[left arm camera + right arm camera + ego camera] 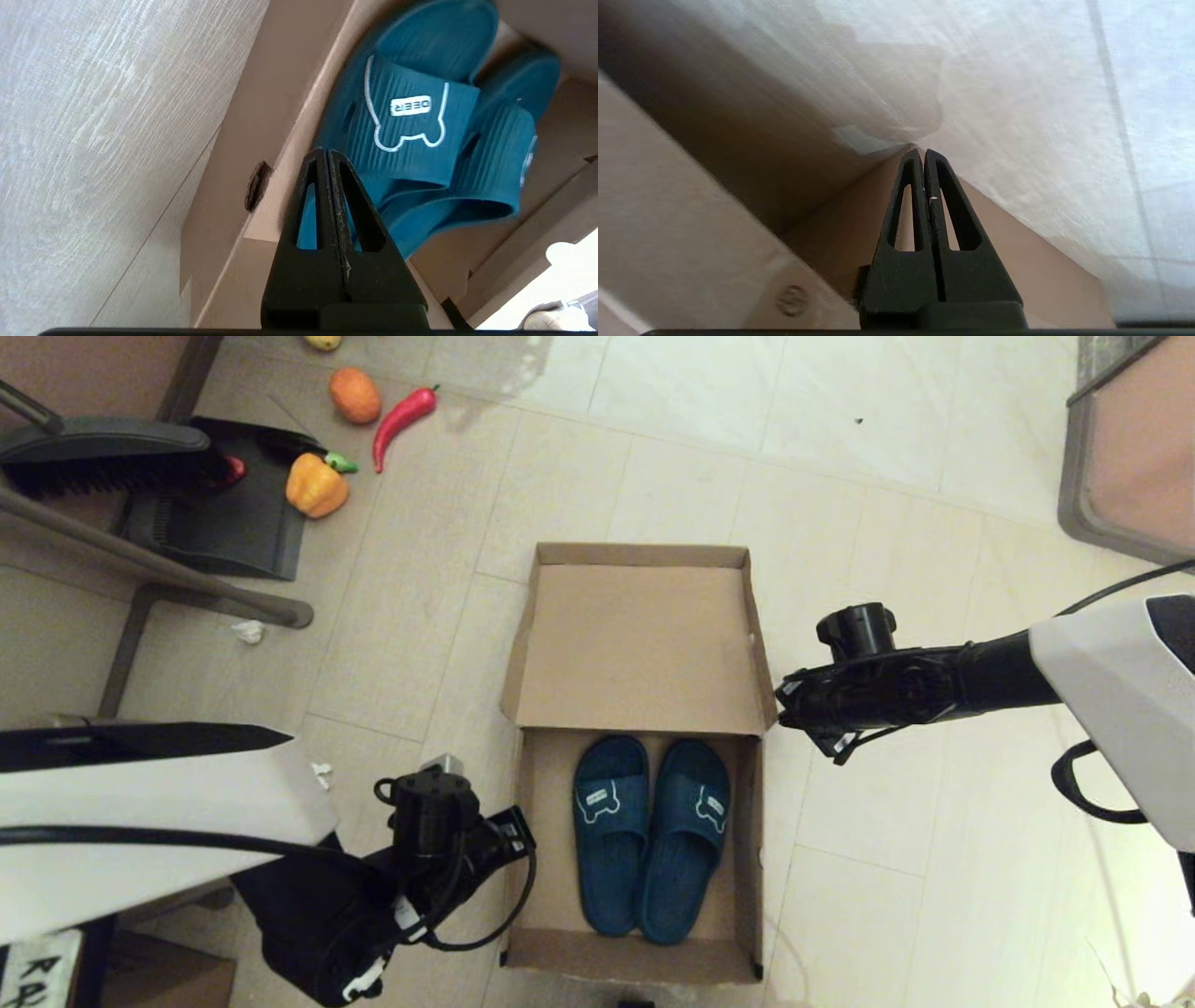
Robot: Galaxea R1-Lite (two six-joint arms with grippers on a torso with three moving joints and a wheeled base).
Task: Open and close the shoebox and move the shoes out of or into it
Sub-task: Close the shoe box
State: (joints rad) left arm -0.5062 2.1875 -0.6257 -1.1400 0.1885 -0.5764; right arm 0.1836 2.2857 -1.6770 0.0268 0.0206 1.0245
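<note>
**Left claw nearest the shoes, fingers together**

The left gripper (pixel 328 154) hangs with its fingers pressed together, holding nothing, just outside the left wall of the shoebox (pixel 523 840). The shoes (pixel 651 835) lie to its right, inside the open box, side by side with their long axes running front to back, parallel to that wall. The right gripper (pixel 923 151), also pinched together and empty, sits by the right edge of the raised lid (pixel 644 644), farther from the shoes. A pick looks like the left arm's job.
</note>
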